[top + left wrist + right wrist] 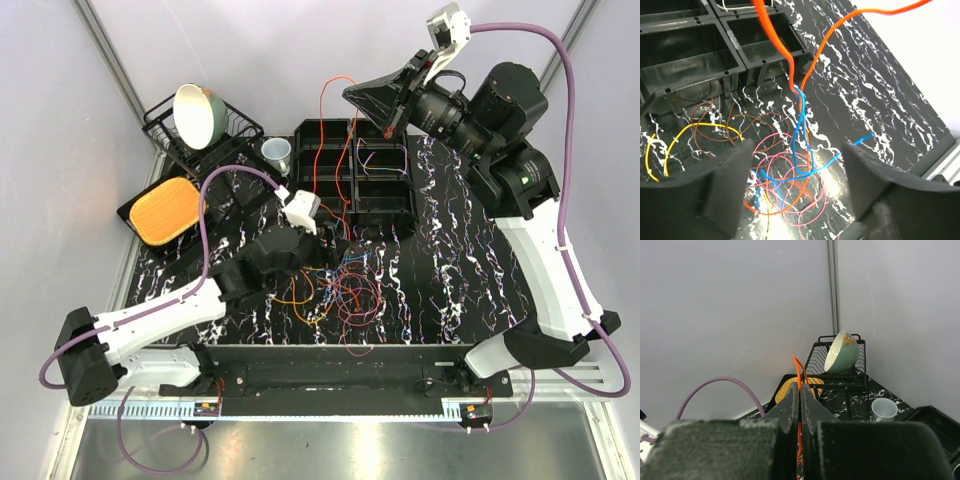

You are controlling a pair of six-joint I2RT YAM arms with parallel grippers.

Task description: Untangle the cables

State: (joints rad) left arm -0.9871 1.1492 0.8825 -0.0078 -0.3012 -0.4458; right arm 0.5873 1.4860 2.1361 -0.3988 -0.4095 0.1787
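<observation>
Right jaws: pinched shut on an orange cable (798, 371), held high above the bins (385, 205).
Left jaws: spread wide, held low over the tangle.
Cables (340, 290): heaped on the tabletop (450, 270), just before the bins.

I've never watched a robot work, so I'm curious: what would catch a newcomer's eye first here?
First, the tangle of thin orange, red, blue and yellow cables in the middle of the black white-veined table, with the left gripper open above it. Then the right gripper, high at the back, pinching one thin orange cable that climbs from the heap. A pale green bowl leans in the black wire rack at far left.
</observation>
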